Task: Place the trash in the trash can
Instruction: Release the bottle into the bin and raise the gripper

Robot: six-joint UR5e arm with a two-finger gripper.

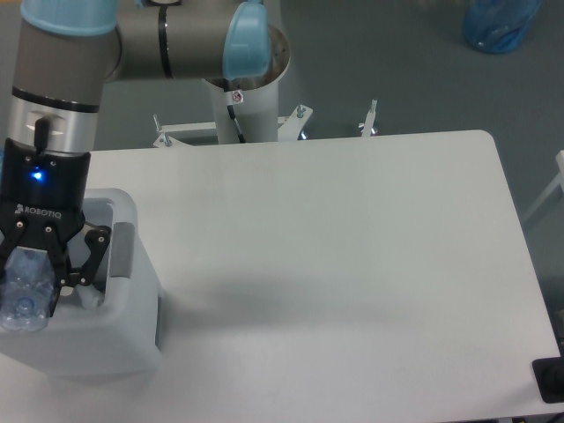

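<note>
- Far left, at about 8 o'clock in the view: the gripper [33, 278] hangs over the bin [132, 339], its fingers pinching the bottle [25, 291], which sits at the bin's mouth and has not yet been let go.
- Inside the bin, by the right finger, a pale lump [91, 298] may be the paper wad; too blurred to say for sure.
- The bin stands on the table [335, 264] near its left edge, the grey slot [122, 251] facing 3 o'clock.
- Step in hand, as I judge it: dropping the bottle. The next move calls for spreading the fingers over the opening, then lifting straight up clear of the rim.
- At 1 o'clock, off the table on the floor, a blue object [499, 25].
</note>
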